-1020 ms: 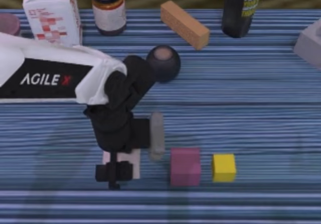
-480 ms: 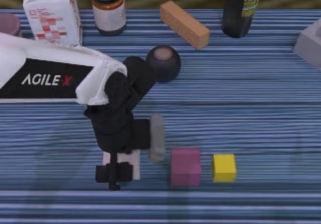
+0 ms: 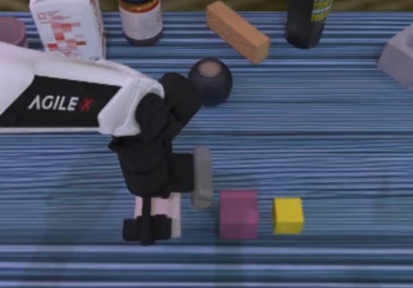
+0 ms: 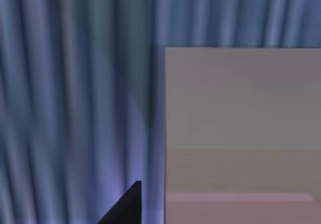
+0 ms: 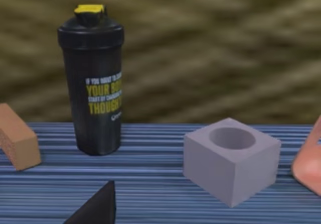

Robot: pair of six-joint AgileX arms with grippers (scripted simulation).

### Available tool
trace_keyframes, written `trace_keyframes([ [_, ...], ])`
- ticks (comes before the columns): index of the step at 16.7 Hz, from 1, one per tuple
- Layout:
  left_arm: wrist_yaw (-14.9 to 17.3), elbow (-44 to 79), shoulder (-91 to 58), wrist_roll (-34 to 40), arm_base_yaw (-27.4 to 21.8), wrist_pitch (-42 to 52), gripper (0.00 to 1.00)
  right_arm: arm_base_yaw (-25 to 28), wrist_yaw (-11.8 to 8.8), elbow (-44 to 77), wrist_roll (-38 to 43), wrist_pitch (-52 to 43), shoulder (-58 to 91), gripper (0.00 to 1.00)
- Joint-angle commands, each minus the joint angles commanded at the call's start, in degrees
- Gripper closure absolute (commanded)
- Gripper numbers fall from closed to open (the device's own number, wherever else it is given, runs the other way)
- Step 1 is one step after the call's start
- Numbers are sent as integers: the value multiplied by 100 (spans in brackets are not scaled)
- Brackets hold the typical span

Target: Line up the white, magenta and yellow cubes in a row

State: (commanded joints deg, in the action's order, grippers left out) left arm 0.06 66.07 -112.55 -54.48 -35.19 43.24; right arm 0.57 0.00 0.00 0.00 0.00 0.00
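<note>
The white cube (image 3: 173, 214) rests on the table near the front edge, left of the magenta cube (image 3: 238, 214) and the small yellow cube (image 3: 288, 215); the three stand roughly in one line. My left gripper (image 3: 147, 227) hangs straight over the white cube, open around it. In the left wrist view a strip of table shows between its one visible finger (image 4: 128, 206) and the white cube (image 4: 241, 108). My right gripper (image 5: 143, 219) is parked out of the top view and holds nothing; one fingertip (image 5: 100, 206) shows.
Along the back stand a milk carton (image 3: 64, 13), a jar (image 3: 139, 10), a tan brick (image 3: 237, 31), a black shaker bottle (image 3: 312, 10) and a grey block with a round hole (image 3: 400, 55). A dark ball (image 3: 210, 81) lies beside my left arm.
The left gripper's dark front part has slid slightly toward the table's front edge, so more of the white cube shows. The magenta and yellow cubes have not moved.
</note>
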Motion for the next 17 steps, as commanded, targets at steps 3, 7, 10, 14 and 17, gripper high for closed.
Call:
trace_keyframes([
  [3,0,0,0,0,0,0,0,0,0,0,0,0,0,0],
  [7,0,0,0,0,0,0,0,0,0,0,0,0,0,0],
  [10,-1,69,47,-11,8,99,0,0,0,0,0,0,0,0],
  [14,-1,491,350,6,70,891,0,0,0,0,0,0,0,0],
  [17,-3,796,614,16,108,1435,0,0,0,0,0,0,0,0],
])
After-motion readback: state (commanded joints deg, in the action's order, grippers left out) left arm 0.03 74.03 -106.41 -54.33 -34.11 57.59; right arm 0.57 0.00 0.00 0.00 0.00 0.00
